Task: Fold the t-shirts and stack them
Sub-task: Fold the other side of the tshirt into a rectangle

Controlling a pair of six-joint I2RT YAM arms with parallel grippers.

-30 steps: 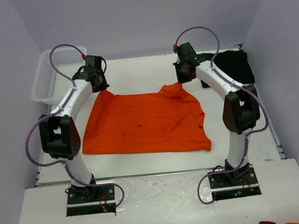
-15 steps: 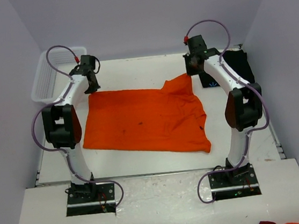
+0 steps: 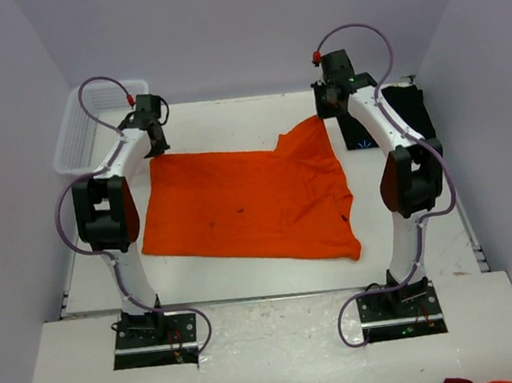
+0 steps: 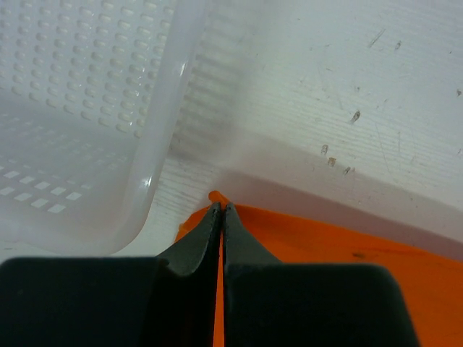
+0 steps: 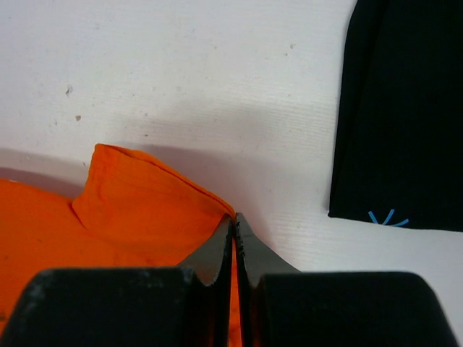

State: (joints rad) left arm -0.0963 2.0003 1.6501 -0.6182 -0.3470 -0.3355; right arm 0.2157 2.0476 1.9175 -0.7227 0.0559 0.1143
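Left hand (image 4: pixel 219 210): fingers were pressed together on the far left corner of the plain bright orange cloth t-shirt (image 3: pixel 248 202), just beside the white plastic mesh basket (image 4: pixel 72 108).
Right hand (image 5: pixel 233 219): fingers were clamped on the same shirt's far right corner, with a ridge of cloth bunched beside them.
Orange shirt: it lay spread across the middle of the white bench (image 3: pixel 229 116), and its near right edge was rumpled.
Black cloth t-shirt (image 3: pixel 409 109): it lay at the far right, apart from the orange one.
Handling: the cloth looked light and limp, likely to sag and wrinkle, and a thin edge could slip from a pinch.
Where to hold: corners or hem edges seemed best, with both hands at once keeping the cloth taut.
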